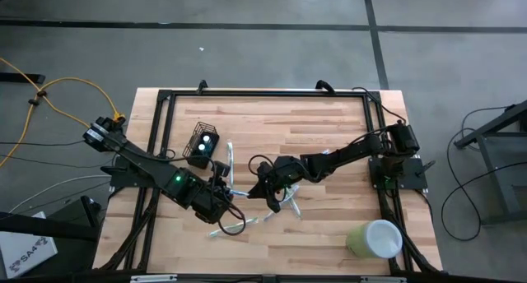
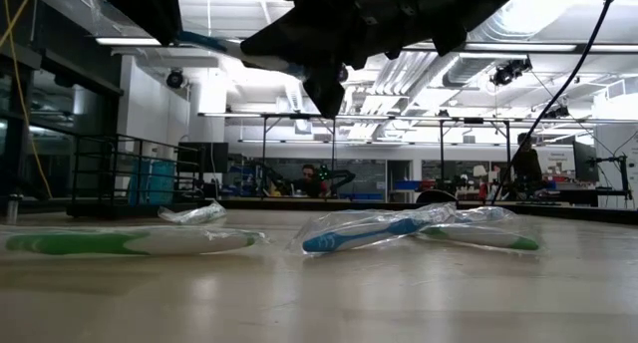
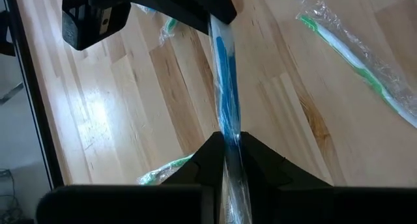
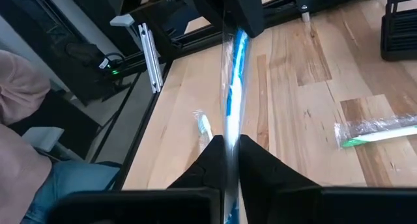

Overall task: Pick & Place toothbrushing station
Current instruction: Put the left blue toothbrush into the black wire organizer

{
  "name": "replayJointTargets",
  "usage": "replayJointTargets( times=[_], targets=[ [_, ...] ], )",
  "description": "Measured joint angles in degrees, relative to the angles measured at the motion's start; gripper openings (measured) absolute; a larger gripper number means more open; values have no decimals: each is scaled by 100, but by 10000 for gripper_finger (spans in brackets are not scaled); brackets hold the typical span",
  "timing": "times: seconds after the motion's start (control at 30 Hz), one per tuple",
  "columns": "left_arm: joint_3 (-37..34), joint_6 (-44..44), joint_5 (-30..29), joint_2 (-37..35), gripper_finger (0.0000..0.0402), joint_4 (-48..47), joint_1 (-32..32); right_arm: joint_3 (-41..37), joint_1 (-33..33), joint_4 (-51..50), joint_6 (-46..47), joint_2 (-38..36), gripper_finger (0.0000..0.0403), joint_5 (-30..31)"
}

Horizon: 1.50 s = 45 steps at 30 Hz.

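A blue toothbrush in a clear wrapper (image 1: 244, 192) is held between both grippers above the table's middle. My left gripper (image 1: 231, 192) is shut on one end and my right gripper (image 1: 257, 187) on the other. The black wire-mesh holder (image 1: 202, 145) stands upright on its base at the far left, apart from both; it also shows in the right wrist view (image 4: 401, 28). My left gripper pinches the wrapped toothbrush near one end (image 3: 229, 138) between its two fingers. The brush runs on along the fingers' line to the other gripper, clear of the table. My right gripper pinches the same wrapped toothbrush near its other end (image 4: 231, 140) between its two fingers. The brush runs straight ahead to the left gripper, lifted clear of the table.
Several other wrapped toothbrushes lie on the table: one by the holder (image 1: 229, 160), one near the front (image 1: 232, 227), one under the right arm (image 1: 292, 204). A pale green cup (image 1: 375, 238) stands upright at the near right corner. A black frame (image 1: 165, 98) edges the table.
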Motion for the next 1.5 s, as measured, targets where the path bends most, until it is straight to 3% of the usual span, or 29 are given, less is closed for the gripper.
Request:
replayJointTargets(
  times=[0.57, 0.97, 1.27, 1.37, 1.5],
  targets=[
    [0, -148, -2, 0, 53, 68, 2, 0, 11, -4, 72, 0, 15, 72],
    [0, -146, -1, 0, 142, 161, 4, 0, 19, 42, 118, 0, 15, 77],
    [0, 376, -85, 0, 151, 676, -134, 0, 19, -178, 411, -2, 15, 296],
    [0, 410, -213, 0, 151, 744, -175, 2, 45, -307, 443, -2, 15, 642],
    [0, 206, -588, 0, 151, 761, -237, 2, 81, -429, 452, -2, 14, 1607]
  ],
)
